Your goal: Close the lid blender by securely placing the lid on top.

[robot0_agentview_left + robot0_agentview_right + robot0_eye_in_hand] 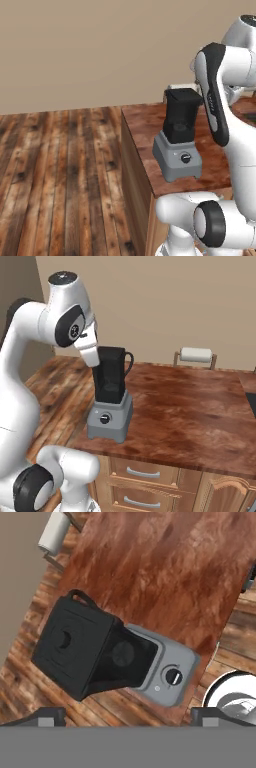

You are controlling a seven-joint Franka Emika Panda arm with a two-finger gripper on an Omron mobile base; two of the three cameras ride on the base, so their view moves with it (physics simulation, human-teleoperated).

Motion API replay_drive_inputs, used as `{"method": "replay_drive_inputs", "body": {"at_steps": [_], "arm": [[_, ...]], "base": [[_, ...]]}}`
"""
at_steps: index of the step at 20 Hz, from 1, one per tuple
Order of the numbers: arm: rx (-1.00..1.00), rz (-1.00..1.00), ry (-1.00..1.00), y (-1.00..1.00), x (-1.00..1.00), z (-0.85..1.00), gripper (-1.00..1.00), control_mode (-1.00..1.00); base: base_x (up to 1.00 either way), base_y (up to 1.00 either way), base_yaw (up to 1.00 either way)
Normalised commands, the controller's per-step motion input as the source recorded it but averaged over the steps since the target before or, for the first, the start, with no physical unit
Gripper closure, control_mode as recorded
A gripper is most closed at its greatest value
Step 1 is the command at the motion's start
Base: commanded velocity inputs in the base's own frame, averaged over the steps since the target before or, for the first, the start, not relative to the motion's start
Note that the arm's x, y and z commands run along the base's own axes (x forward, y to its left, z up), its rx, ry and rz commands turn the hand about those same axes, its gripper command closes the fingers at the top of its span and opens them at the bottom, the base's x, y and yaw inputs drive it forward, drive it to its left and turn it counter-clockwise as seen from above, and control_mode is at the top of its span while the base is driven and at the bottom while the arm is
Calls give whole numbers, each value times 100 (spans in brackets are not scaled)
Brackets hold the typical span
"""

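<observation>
Your lid [67, 643] already appears to sit flat on the blender [111, 403], which stands at the surface's [190, 411] left corner. The jaws stand wide apart and empty above it; only withdrawal seems left.

A reddish-brown wooden counter [190, 406] on drawered cabinets carries the blender [110, 411], which stands upright on its grey base near the counter's nine o'clock edge in the right base view. A paper towel holder [196, 356] stands at twelve o'clock, well apart from it.
</observation>
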Motion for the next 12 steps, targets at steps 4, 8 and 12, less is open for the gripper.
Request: {"method": "replay_drive_inputs", "body": {"at_steps": [4, 8, 12], "arm": [[0, 1, -9, 37, -52, 6, -100, -100], [-5, 2, 0, 82, -42, 0, -100, -100], [-10, 4, 0, 90, -35, 0, -100, -100]], "base": [[0, 0, 0], [0, 0, 0], [0, 0, 0]]}}
